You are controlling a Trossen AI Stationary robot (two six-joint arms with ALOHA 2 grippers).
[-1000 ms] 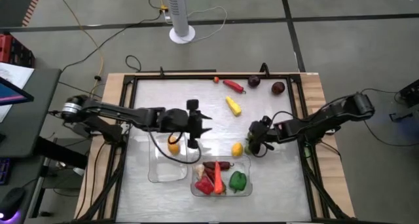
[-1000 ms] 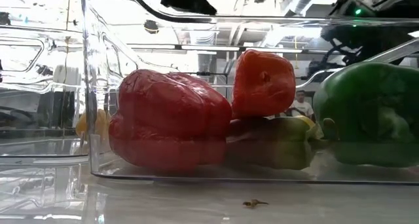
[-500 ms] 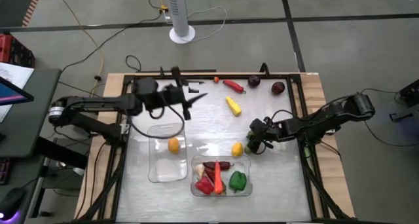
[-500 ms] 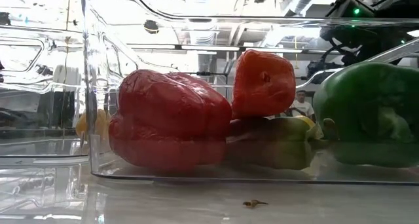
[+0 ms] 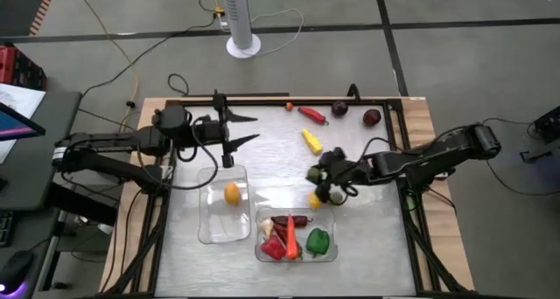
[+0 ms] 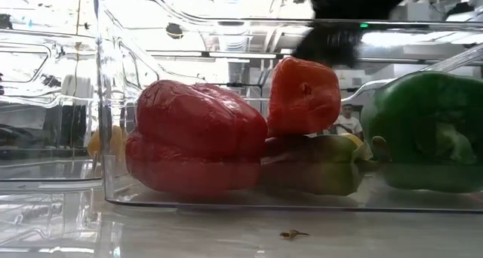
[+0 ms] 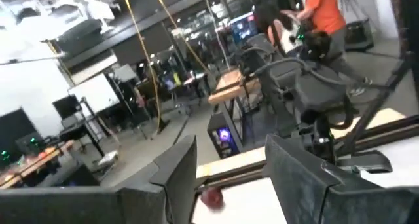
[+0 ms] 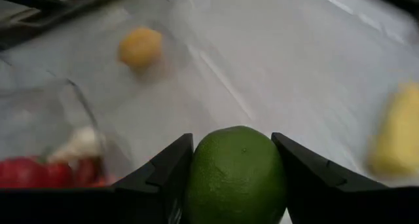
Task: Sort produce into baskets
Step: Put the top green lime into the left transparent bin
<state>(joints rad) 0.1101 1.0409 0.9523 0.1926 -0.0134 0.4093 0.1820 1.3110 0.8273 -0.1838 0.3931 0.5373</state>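
Two tubs sit at the near edge of the worktop [image 5: 367,246]: the left tub [image 5: 212,229] holds one lemon [image 5: 232,193], and the right tub [image 5: 331,252], touching it, holds the peppers [image 5: 318,240]. The right claw [image 5: 320,184] is above the worktop's middle, clamped on a lime [image 8: 236,175], just beyond the right tub. The left claw [image 5: 247,128] is over the far left part, with more produce [image 5: 311,141] along the far edge.

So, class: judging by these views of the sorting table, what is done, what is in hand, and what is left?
Done: the left basket holds one yellow fruit; the right basket holds red and green peppers.
In hand: the right gripper is shut on a lime.
Left: a yellow pepper, red chilli and two dark purple rounds on the table. The left gripper hovers, open and empty.
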